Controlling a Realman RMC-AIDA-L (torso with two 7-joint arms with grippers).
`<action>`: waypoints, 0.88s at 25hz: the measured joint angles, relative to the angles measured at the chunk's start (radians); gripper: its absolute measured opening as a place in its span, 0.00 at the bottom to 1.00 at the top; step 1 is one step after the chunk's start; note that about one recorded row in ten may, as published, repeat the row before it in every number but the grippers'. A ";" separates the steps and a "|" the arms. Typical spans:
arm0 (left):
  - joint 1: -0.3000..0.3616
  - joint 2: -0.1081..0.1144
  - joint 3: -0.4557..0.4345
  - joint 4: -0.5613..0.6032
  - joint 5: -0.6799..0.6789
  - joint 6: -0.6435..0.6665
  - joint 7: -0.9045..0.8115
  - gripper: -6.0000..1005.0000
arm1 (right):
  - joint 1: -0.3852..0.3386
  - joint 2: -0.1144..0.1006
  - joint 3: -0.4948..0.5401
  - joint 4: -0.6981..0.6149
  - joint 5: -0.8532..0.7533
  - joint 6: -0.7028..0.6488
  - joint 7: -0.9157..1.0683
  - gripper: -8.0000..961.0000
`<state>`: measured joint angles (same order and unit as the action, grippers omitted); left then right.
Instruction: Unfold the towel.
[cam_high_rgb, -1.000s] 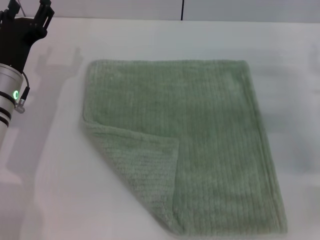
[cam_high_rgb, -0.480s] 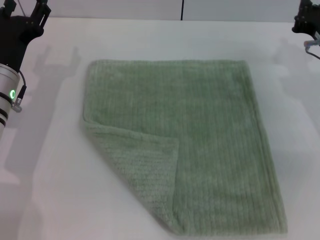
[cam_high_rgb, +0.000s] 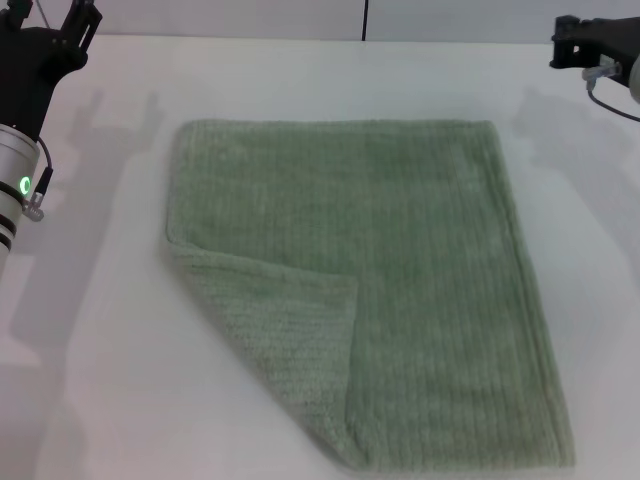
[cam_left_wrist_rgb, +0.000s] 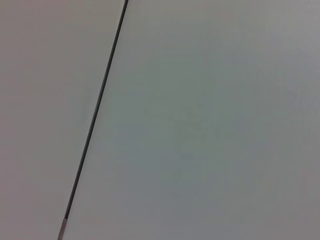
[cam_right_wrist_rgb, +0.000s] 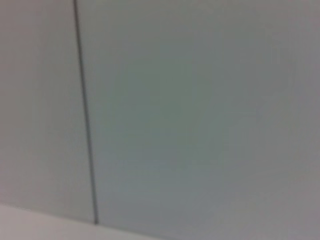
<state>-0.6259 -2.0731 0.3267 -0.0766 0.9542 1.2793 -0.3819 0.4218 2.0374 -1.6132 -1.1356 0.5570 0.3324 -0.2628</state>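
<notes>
White tabletop (cam_high_rgb: 330, 80) fills my head view, with a pale wall and a dark seam behind it; my left wrist view shows only that wall, the right one also a strip of tabletop. At about ten o'clock my left pincer (cam_high_rgb: 50, 18) hangs above the tabletop's far left corner, well apart from the cloth, its two fingers set wide with nothing between them. At centre lies the towel (cam_high_rgb: 420, 270), flat on the tabletop, one layer thick except for its corner at seven o'clock, which is turned over onto the body as a paler triangular flap (cam_high_rgb: 290, 335). I judge it soft, light and limp: it will drape and drag instead of holding shape, and the terry should grip well. I would pinch the flap's tip, near the middle of the towel, lift only that layer and carry it back toward seven o'clock. At two o'clock my right pincer (cam_high_rgb: 572, 42) shows at the frame's edge; I cannot tell how it stands.
</notes>
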 joint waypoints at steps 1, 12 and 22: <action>0.000 0.000 0.000 0.000 0.000 0.000 0.000 0.79 | 0.000 0.000 0.000 0.000 0.000 0.000 0.000 0.01; 0.007 -0.001 0.000 -0.001 0.000 0.032 0.000 0.79 | 0.072 -0.003 0.079 -0.080 0.000 0.379 -0.026 0.01; 0.015 -0.001 0.000 -0.002 0.000 0.059 -0.002 0.80 | 0.161 0.003 0.109 -0.031 0.007 0.582 -0.090 0.01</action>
<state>-0.6105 -2.0739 0.3268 -0.0784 0.9541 1.3379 -0.3839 0.5827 2.0402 -1.5038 -1.1664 0.5636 0.9148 -0.3523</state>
